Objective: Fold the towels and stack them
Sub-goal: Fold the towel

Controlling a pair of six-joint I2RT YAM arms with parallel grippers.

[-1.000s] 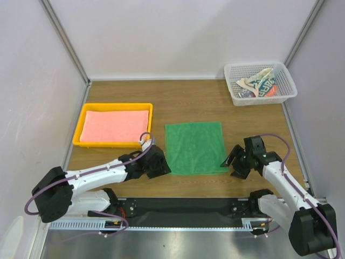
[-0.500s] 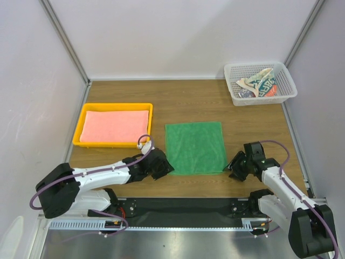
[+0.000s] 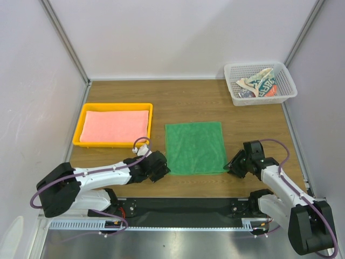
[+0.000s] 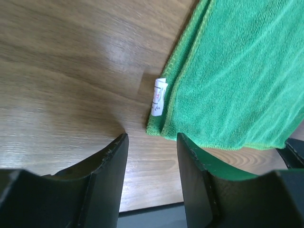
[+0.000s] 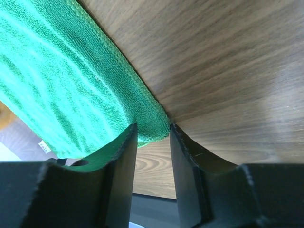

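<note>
The green towel (image 3: pixel 194 147) lies flat on the table (image 3: pixel 205 102) between the two arms. The right gripper (image 5: pixel 153 127) is closing on that towel's near corner between its fingers, the cloth bulging up in the narrow gap. The left gripper (image 4: pixel 152 137) is released, fingers apart on bare wood, with the other near corner and its small white label (image 4: pixel 159 96) just ahead of the tips. Beyond the left fingers the pink towel (image 3: pixel 117 125) lies in a yellow tray (image 3: pixel 79 129). Far beyond the right fingers the patterned towel (image 3: pixel 257 85) sits crumpled in a white basket (image 3: pixel 232 81).
</note>
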